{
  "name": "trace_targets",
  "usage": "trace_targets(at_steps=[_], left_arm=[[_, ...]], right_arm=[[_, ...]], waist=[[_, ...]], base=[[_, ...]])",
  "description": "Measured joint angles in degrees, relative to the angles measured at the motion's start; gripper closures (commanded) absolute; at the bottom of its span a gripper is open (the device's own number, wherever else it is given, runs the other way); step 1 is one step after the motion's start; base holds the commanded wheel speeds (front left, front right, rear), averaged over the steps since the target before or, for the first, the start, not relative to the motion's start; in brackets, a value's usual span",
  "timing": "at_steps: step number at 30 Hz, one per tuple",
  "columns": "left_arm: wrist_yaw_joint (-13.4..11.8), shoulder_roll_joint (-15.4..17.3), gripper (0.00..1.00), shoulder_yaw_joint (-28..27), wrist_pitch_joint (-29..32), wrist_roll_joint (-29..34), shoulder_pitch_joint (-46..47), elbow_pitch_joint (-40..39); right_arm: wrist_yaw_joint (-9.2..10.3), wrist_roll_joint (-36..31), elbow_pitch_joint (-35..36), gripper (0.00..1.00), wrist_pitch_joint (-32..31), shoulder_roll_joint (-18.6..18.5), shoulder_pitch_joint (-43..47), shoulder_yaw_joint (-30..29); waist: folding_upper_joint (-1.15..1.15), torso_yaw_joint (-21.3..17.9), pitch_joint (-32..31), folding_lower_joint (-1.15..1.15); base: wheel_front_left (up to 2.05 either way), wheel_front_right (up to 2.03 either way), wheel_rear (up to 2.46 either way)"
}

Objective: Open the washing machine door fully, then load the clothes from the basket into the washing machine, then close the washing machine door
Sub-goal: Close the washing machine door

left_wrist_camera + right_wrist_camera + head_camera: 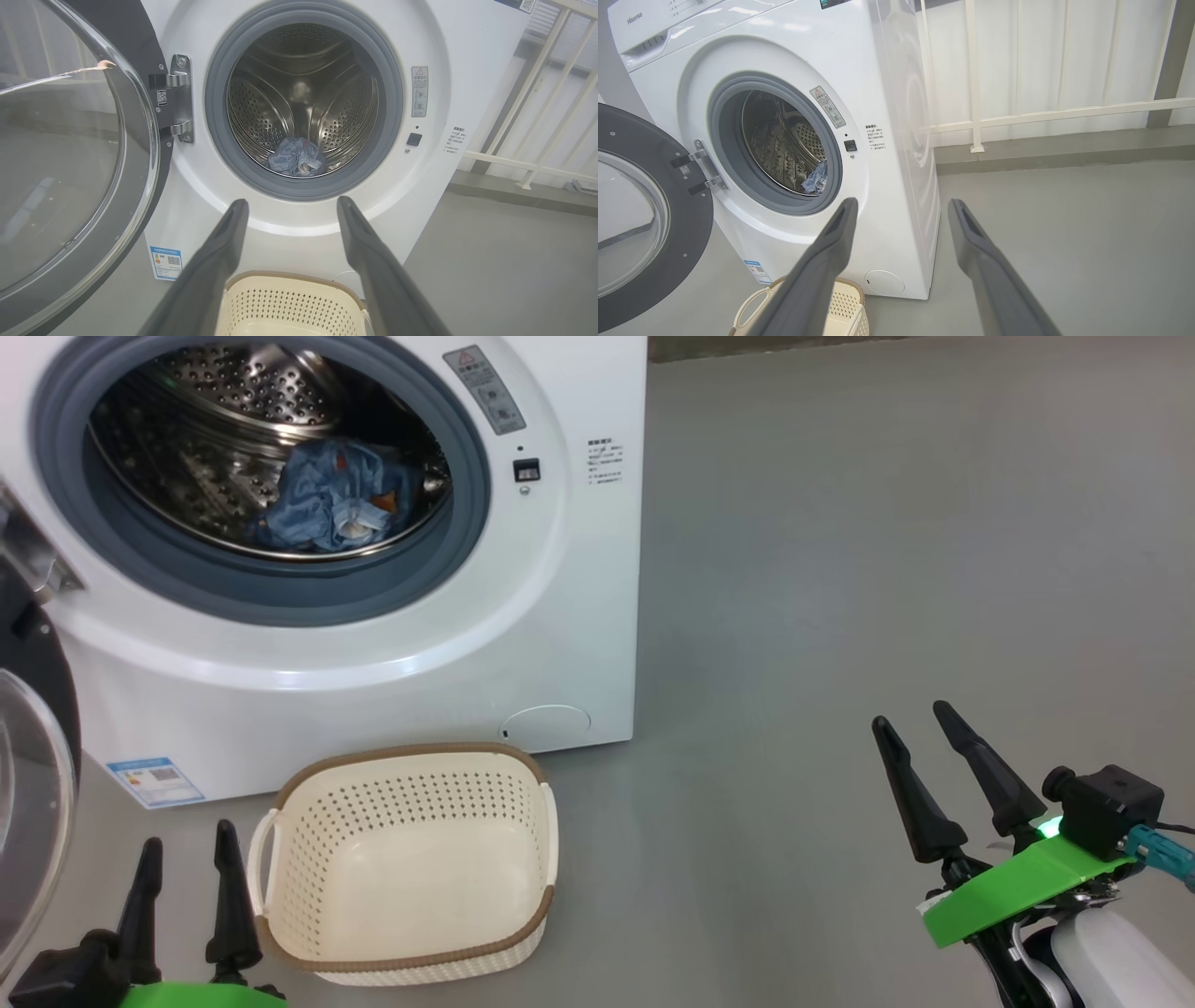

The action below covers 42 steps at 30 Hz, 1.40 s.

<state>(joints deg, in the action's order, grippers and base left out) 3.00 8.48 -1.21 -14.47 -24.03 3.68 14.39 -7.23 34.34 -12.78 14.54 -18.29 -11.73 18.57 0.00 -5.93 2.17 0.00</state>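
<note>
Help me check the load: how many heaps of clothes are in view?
1: the clothes, one crumpled blue heap inside the washing machine; the basket holds none. Garments within may be hidden.

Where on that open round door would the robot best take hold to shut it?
On the washing machine door, probably its black rim far from the hinge, approached from the left by the left gripper: the bulging glass gives nothing to pinch.

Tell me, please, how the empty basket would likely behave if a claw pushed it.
The basket, thin perforated plastic with nothing inside, is probably light and fairly stiff. On the smooth grey floor it would likely slide. Its wide, low shape suggests little tipping.
</note>
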Motion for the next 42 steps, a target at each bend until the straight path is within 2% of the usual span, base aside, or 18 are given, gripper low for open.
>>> trace_targets(at_steps=[12, 22, 28, 42], left_arm=[[-0.11, -0.09, 0.0, -0.34, 0.0, 0.77, 0.0, 0.0], [-0.62, -0.12, 0.0, -0.75, 0.0, 1.45, -0.03, 0.29], [-2.5, 0.02, 0.0, -0.29, 0.11, 3.03, -0.14, 0.54], [-5.16, 0.11, 0.0, 2.2, 2.26, 5.05, -0.58, 0.13]], right_arm=[[0.0, 0.0, -0.01, 0.0, 0.0, 0.21, 0.02, -0.09], [0.0, 0.02, -0.2, 0.0, 0.0, 0.3, 0.08, 0.35], [0.0, 0.44, -0.43, 0.0, 0.0, 0.38, 0.58, 0.79], [0.0, 0.44, -0.63, 0.0, 0.0, 0.46, 0.77, 1.52]], waist=[[0.0, 4.06, -0.09, 0.0], [0.0, 9.84, -0.84, 0.0], [0.0, 13.42, -1.33, 0.0], [0.0, 22.71, -2.18, 0.0]], base=[[0.0, 0.0, 0.0], [0.0, 0.0, 0.0], [0.0, 0.0, 0.0], [0.0, 0.0, 0.0]])
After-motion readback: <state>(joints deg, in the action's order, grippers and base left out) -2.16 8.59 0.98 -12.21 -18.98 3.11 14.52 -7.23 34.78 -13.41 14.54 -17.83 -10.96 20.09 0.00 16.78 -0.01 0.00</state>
